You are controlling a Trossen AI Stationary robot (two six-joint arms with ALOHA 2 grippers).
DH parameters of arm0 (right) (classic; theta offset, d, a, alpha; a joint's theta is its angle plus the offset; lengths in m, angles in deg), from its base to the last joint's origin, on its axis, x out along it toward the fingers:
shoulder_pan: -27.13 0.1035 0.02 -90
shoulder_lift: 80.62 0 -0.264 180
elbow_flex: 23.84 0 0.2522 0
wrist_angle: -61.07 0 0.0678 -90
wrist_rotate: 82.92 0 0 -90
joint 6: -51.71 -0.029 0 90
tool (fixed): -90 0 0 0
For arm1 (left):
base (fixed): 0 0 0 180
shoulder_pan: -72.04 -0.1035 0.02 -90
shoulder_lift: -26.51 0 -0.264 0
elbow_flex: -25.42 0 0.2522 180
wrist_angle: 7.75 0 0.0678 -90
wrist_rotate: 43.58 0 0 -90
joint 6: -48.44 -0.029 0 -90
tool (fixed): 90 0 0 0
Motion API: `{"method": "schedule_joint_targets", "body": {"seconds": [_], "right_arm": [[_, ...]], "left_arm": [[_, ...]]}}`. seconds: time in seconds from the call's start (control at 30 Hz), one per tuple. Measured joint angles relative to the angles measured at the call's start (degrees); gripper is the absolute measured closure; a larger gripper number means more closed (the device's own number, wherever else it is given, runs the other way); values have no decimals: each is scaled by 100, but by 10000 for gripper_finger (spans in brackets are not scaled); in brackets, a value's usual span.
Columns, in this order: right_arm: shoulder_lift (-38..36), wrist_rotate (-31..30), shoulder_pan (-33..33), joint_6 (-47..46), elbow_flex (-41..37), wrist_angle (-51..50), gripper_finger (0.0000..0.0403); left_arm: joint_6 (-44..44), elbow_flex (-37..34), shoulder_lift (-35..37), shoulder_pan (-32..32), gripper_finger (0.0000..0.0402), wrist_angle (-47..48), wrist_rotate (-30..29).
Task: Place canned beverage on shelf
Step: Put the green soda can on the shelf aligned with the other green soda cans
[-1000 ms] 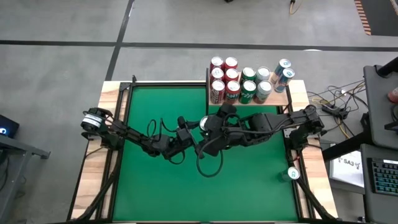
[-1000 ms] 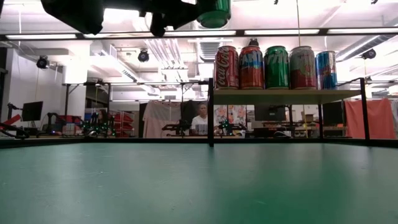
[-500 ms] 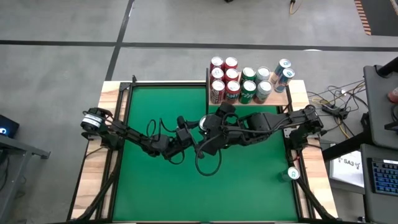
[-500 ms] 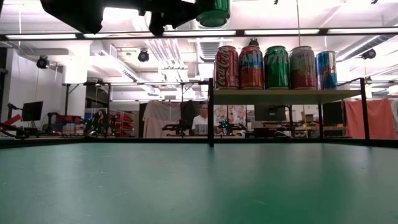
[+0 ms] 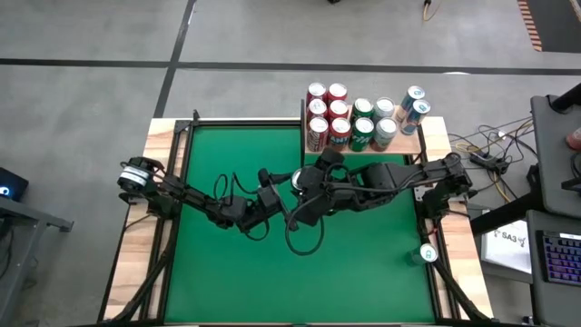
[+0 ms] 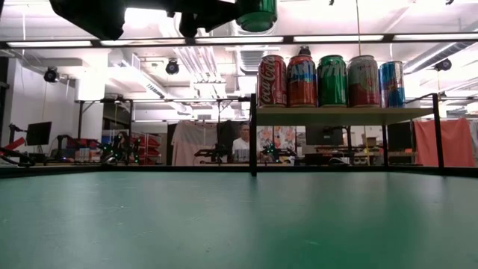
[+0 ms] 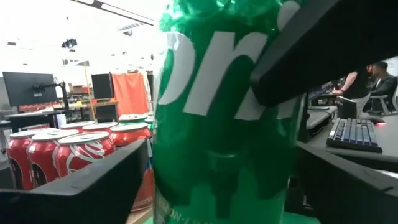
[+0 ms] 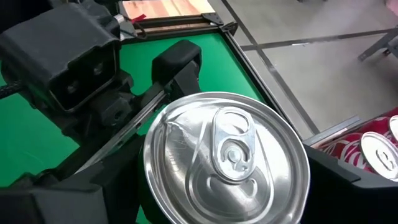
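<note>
A green canned beverage hangs high over the middle of the green table; its silver top faces up and its base shows at the top of the low view. My right gripper, reaching in from the right, is shut on the can. My left gripper, coming from the left, is open, with one finger on either side of the can's lower body. The shelf, a small wood board on black posts at the far right, carries several upright cans. My right gripper pinches the can's side wall just under the top rim between its two fingers, one on each side. It comes from the table's right, slanting down. The can stands upright in the hold, lifted well clear of the table.
Red, green and blue cans fill the shelf in rows. Another can stands on the green table just inside its right edge. A black post holds up the shelf's left corner. A person sits in the room behind.
</note>
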Motion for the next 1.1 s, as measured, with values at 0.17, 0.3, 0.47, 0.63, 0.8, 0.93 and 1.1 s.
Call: {"method": "schedule_joint_targets", "body": {"seconds": [0.17,0.3,0.47,0.63,0.8,0.93,1.1], "right_arm": [[-103,-3,0,104,0,-254,105],[-321,-17,-26,90,0,-522,105],[-746,-68,-52,-108,-8,-1120,105],[-1177,-114,-52,-554,-240,-1543,105],[-1636,143,-48,-729,-716,-1597,105],[-2055,448,-46,-807,-1430,-1548,105],[-2648,696,-11,-777,-2523,-1008,105]], "left_arm": [[-166,-2,0,6,13,11,-4],[-248,-2,0,13,24,22,-8],[-464,-6,4,13,25,28,-9],[-474,-10,82,9,25,280,279],[-305,-15,335,-34,25,916,1171],[-274,-15,786,-86,24,1887,1844],[-99,-18,1440,-157,24,3107,2316]]}}
